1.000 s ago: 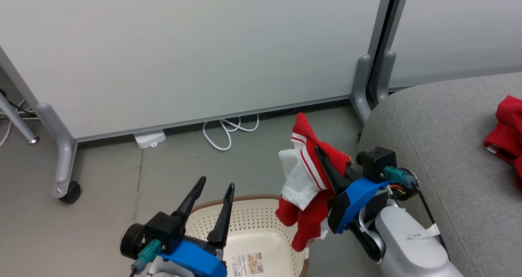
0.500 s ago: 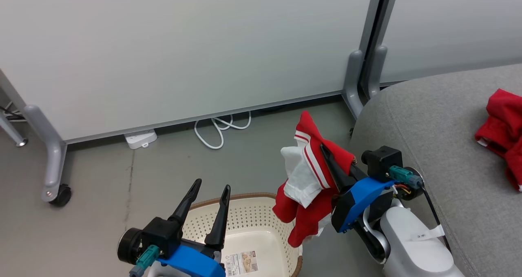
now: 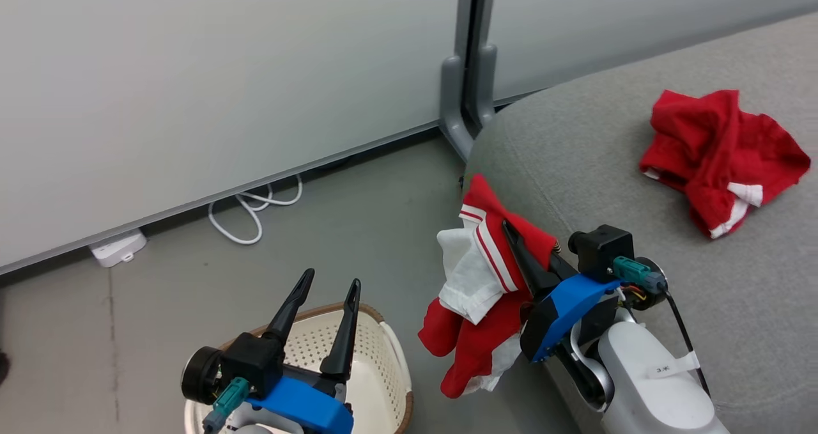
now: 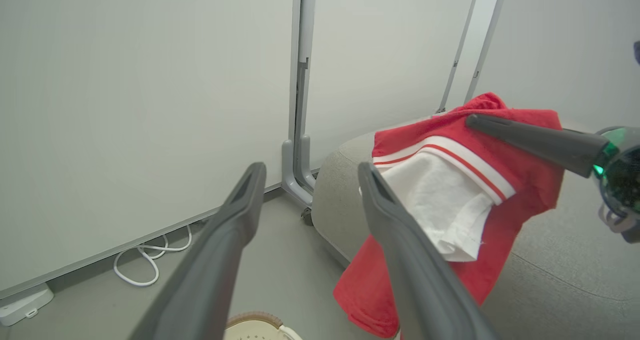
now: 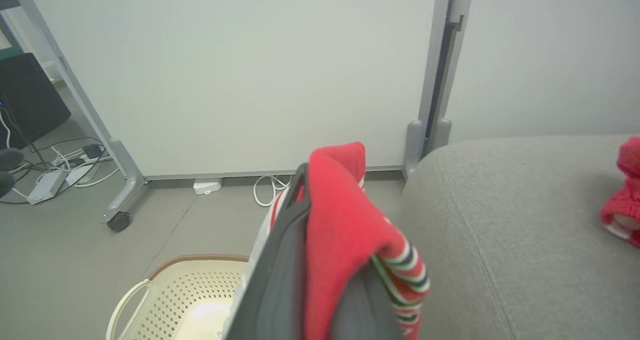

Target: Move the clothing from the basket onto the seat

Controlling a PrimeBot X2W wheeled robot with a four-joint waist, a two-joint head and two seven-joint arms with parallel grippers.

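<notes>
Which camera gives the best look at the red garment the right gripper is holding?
The head view: the held garment hangs whole from the right gripper. The left wrist view shows its white panel and stripes, partly behind the left gripper. The right wrist view shows a close red fold.

Red garment [image 3: 479, 274], white trim, stripes, white panel: bunched, pinched in right claw [image 3: 509, 229], hanging in air beside seat [image 3: 607, 185] edge, above floor [image 3: 358, 229]. Seat: grey fabric, rounded edge, stitched seam. Second red garment [image 3: 719, 156]: crumpled heap lying on seat, well apart from first. Basket [image 3: 377, 364]: cream, perforated, brown rim, upright on floor.
</notes>
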